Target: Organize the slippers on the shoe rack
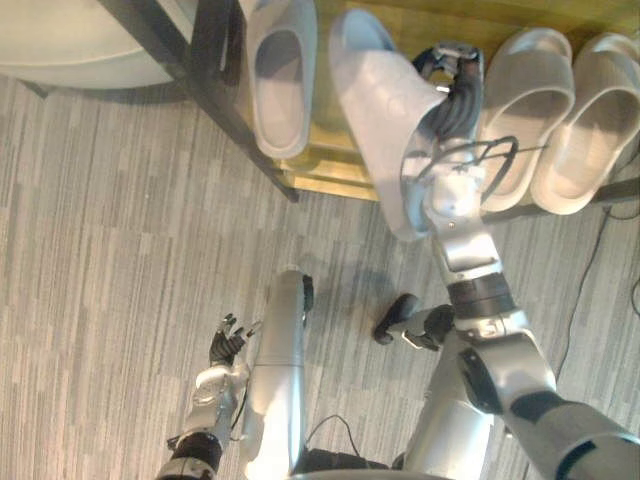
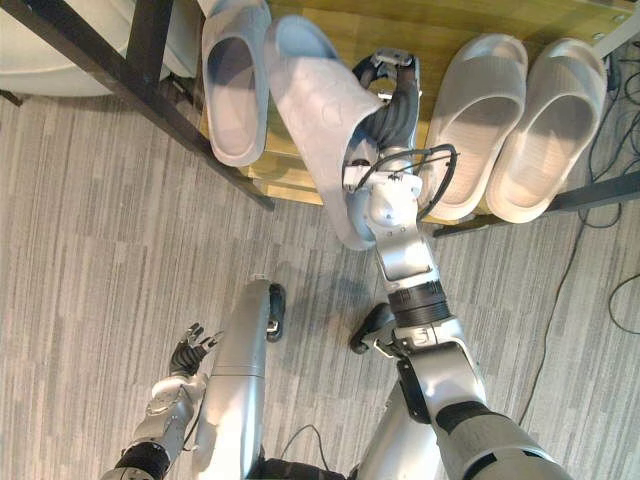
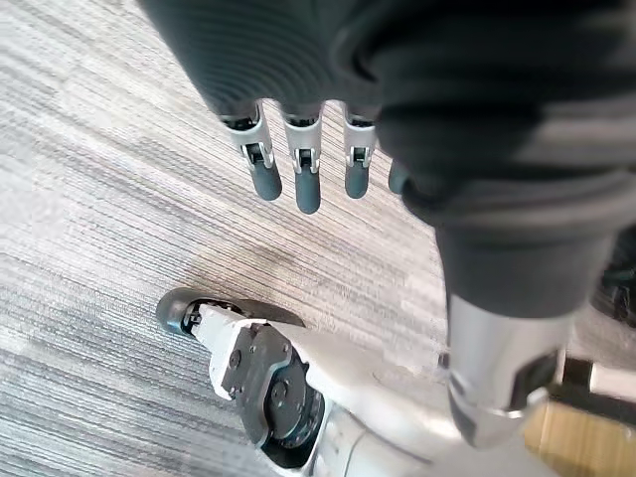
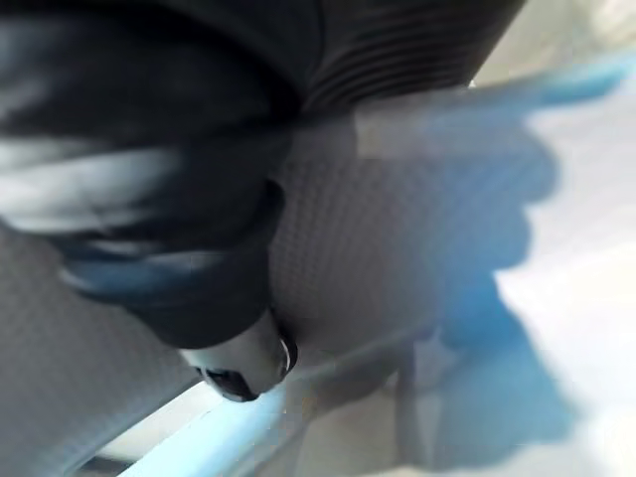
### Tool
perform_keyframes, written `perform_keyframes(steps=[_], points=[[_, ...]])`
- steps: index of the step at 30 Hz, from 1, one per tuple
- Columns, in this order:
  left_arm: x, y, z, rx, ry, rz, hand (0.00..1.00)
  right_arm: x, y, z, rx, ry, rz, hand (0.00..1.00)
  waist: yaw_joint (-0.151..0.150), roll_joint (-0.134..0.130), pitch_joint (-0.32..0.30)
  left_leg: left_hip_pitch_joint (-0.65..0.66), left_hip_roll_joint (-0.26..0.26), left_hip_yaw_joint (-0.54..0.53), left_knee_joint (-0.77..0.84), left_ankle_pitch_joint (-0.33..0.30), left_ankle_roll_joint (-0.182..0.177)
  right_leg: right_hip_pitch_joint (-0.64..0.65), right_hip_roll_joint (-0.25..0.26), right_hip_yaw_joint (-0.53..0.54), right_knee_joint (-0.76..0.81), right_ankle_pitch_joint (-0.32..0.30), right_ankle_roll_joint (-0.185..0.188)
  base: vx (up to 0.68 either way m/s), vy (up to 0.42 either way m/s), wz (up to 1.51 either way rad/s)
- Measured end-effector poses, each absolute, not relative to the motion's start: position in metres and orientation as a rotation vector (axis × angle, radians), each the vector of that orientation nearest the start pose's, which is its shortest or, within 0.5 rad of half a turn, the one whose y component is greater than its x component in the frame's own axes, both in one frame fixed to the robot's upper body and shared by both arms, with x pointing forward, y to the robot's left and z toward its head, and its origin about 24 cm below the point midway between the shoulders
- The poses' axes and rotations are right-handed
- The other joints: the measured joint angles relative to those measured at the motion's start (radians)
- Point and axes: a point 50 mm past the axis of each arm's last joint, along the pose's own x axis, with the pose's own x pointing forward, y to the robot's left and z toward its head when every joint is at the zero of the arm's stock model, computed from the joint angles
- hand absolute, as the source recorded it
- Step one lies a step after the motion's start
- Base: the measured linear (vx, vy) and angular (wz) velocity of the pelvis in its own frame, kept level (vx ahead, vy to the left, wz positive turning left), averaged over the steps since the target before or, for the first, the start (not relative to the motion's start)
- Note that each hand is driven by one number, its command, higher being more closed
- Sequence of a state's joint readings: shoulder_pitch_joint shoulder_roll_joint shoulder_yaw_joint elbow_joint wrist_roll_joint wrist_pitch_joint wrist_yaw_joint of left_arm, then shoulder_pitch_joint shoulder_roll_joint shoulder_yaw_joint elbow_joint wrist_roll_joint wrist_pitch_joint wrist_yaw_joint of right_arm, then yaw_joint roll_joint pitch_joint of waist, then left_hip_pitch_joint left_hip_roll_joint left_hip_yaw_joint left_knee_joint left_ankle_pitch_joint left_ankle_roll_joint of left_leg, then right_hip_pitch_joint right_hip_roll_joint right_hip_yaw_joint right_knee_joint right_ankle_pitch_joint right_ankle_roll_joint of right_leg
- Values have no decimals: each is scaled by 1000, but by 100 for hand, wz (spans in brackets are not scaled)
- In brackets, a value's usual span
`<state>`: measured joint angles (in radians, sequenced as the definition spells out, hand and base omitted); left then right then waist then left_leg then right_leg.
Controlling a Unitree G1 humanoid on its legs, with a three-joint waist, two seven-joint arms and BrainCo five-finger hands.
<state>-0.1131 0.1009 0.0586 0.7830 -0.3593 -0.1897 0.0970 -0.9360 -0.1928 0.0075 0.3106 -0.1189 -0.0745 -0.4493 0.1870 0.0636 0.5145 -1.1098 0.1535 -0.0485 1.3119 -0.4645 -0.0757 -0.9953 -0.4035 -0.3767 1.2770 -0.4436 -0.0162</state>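
My right hand [image 1: 455,95] is shut on a pale grey slipper [image 1: 375,110], with the fingers curled round its side. The slipper hangs tilted over the wooden shelf [image 1: 330,165] of the shoe rack, toe end pointing away from me. To its left, one matching slipper [image 1: 282,75] lies on the shelf. A pair of beige slippers [image 2: 470,120] [image 2: 550,125] lies side by side to its right. In the right wrist view the held slipper's textured surface [image 4: 358,258] shows close up and blurred. My left hand [image 1: 228,345] hangs low over the carpet, open with its fingers [image 3: 298,169] relaxed.
The rack's dark frame bar [image 1: 215,100] runs diagonally past the left slipper. A large pale rounded object [image 1: 70,45] sits on the floor at the far left. Grey striped carpet [image 1: 100,250] lies in front of the rack.
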Motion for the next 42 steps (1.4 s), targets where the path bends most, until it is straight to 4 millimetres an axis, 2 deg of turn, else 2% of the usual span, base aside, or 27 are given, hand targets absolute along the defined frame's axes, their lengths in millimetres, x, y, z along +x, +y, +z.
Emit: perform_keyframes(steps=[5, 10, 21, 22, 37, 42], points=[[228, 195, -79, -253, 457, 319, 0, 374, -148, 280, -132, -676, -405, 100, 16, -1, 0, -39, -14, -31, 0, 7, -12, -14, -7, -29, 8, -9, -1, 25, 1, 15], [230, 189, -79, -289, 455, 340, 0, 387, -161, 278, -134, -589, -477, 100, 29, -1, -1, -70, -48, -62, -4, 24, -26, -20, -36, -59, 29, -32, -7, 17, -15, 24], [232, 186, -80, -300, 466, 331, 0, 395, -176, 300, -90, -570, -550, 100, 34, -6, -9, -102, -82, -98, -62, 84, -46, -22, -65, -115, 19, -39, -20, -17, -17, 15], [233, 186, -79, -300, 464, 330, 0, 396, -176, 301, -77, -568, -560, 0, 34, -6, -9, -103, -84, -99, -69, 89, -47, -23, -67, -117, 18, -40, -22, -18, -21, 12], [232, 186, -83, -297, 483, 332, 0, 390, -200, 310, 15, -576, -669, 0, 38, -13, -33, -110, -94, -105, -140, 143, -63, -35, -72, -142, -11, -29, -51, -2, 1, 4], [233, 186, -82, -297, 481, 332, 0, 387, -199, 314, 25, -602, -674, 0, 38, -13, -33, -107, -93, -104, -156, 153, -65, -35, -69, -145, -21, -27, -54, -3, 7, 0]])
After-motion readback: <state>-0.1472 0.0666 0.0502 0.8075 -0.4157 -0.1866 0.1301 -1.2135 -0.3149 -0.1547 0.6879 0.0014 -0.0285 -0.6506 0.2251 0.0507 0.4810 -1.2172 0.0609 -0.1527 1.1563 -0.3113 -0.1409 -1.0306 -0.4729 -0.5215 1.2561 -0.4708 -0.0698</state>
